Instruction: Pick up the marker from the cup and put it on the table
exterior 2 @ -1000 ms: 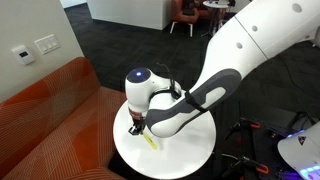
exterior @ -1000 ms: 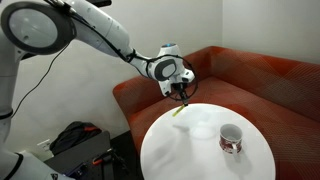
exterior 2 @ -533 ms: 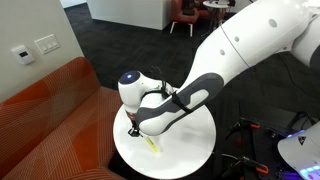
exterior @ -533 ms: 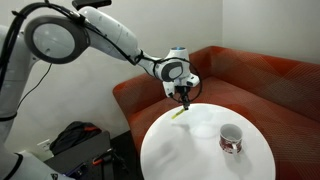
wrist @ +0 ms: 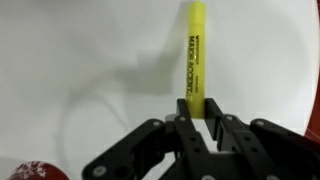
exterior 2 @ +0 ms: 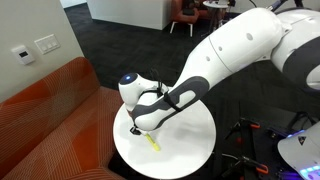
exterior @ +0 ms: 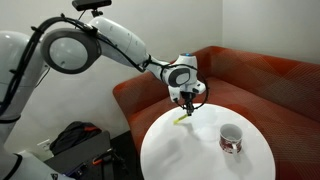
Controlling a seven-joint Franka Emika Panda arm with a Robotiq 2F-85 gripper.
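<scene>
Marker [wrist: 195, 55] held above table [wrist: 60, 60], cup [exterior: 231, 139] apart

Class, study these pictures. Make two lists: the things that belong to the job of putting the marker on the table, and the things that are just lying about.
Belongs to the job: marker, cup, table, hand.

Just lying about: red-brown sofa, dark bag on the floor, wall switches.

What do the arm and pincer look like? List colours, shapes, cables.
The arm is glossy white, built of thick rounded segments with dark rings at the joints. A thin black cable loops along it. The pincer is black, with two slim angular fingers.
</scene>
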